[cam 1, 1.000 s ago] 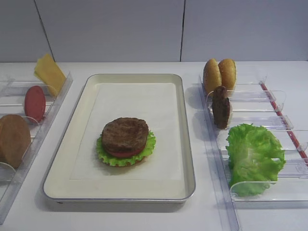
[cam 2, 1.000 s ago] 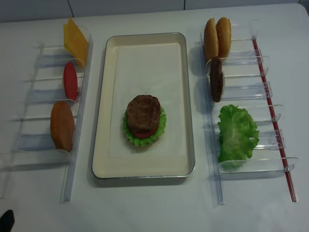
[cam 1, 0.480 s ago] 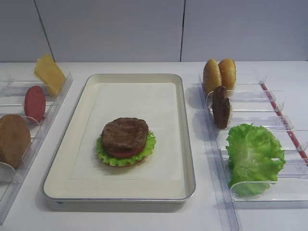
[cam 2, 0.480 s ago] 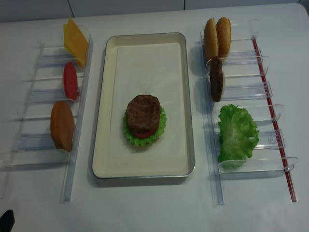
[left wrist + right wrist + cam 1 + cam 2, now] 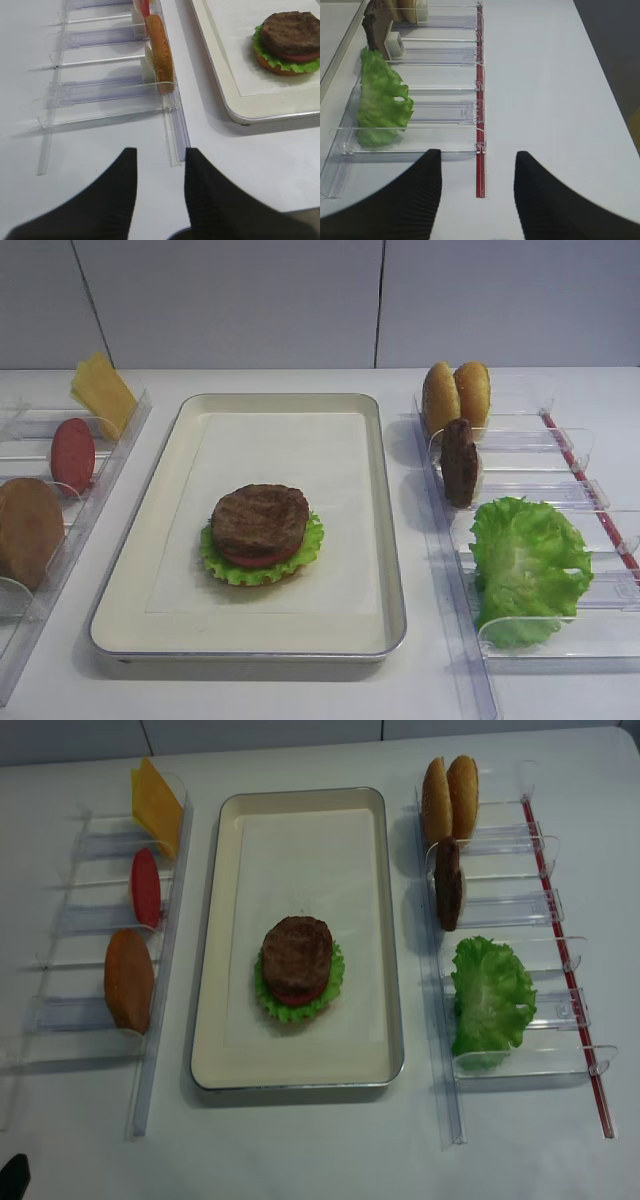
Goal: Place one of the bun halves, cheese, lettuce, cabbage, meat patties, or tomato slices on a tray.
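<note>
On the metal tray [image 5: 392, 540] sits a stack: a meat patty [image 5: 260, 520] over a tomato slice, lettuce and a bun half. The right rack holds two bun halves [image 5: 456, 395], a second patty [image 5: 459, 462] and lettuce [image 5: 527, 565]. In the left rack stand the cheese [image 5: 101, 392], a tomato slice [image 5: 72, 455] and a bun half [image 5: 28, 531]. My right gripper [image 5: 477, 160] is open and empty over the table, near the lettuce [image 5: 380, 100]. My left gripper [image 5: 161, 152] is open and empty, short of the left rack's bun half [image 5: 161, 50].
Clear plastic divider racks [image 5: 500, 910] flank the tray on both sides. A red strip [image 5: 480, 100] runs along the right rack's outer side. The left rack's near end [image 5: 175, 145] lies just beyond my left fingertips. White table surrounds everything.
</note>
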{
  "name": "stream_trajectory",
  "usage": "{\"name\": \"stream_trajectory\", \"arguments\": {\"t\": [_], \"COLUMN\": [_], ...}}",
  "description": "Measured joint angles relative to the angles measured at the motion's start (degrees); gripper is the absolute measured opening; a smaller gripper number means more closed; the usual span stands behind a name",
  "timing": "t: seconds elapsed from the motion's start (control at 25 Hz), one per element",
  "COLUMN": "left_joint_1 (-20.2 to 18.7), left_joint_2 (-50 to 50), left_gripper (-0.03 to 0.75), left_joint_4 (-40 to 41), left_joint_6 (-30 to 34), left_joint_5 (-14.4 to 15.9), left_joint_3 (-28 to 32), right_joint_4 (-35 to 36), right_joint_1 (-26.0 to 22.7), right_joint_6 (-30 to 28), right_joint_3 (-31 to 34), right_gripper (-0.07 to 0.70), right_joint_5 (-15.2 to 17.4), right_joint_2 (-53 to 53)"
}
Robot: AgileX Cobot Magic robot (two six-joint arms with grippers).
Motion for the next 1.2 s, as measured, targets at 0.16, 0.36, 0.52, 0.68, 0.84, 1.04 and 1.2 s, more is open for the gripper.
{"name": "stream_trajectory", "arguments": {"t": [0.16, 0.36, 0.52, 0.68, 0.84, 1.04, 1.2], "left_joint_1": [0.00, 0.00, 0.00, 0.00, 0.00, 0.00, 0.00], "left_joint_2": [0.00, 0.00, 0.00, 0.00, 0.00, 0.00, 0.00], "left_gripper": [0.239, 0.238, 0.239, 0.239, 0.239, 0.239, 0.239], "left_joint_4": [0.00, 0.00, 0.00, 0.00, 0.00, 0.00, 0.00], "left_joint_6": [0.00, 0.00, 0.00, 0.00, 0.00, 0.00, 0.00], "left_joint_5": [0.00, 0.00, 0.00, 0.00, 0.00, 0.00, 0.00], "left_joint_3": [0.00, 0.00, 0.00, 0.00, 0.00, 0.00, 0.00], "right_joint_4": [0.00, 0.00, 0.00, 0.00, 0.00, 0.00, 0.00], "right_joint_1": [0.00, 0.00, 0.00, 0.00, 0.00, 0.00, 0.00], "right_joint_6": [0.09, 0.09, 0.09, 0.09, 0.09, 0.09, 0.09], "right_joint_3": [0.00, 0.00, 0.00, 0.00, 0.00, 0.00, 0.00], "right_gripper": [0.342, 0.342, 0.342, 0.342, 0.342, 0.342, 0.342], "right_joint_5": [0.00, -0.03, -0.03, -0.03, -0.03, -0.03, -0.03], "right_joint_2": [0.00, 0.00, 0.00, 0.00, 0.00, 0.00, 0.00]}}
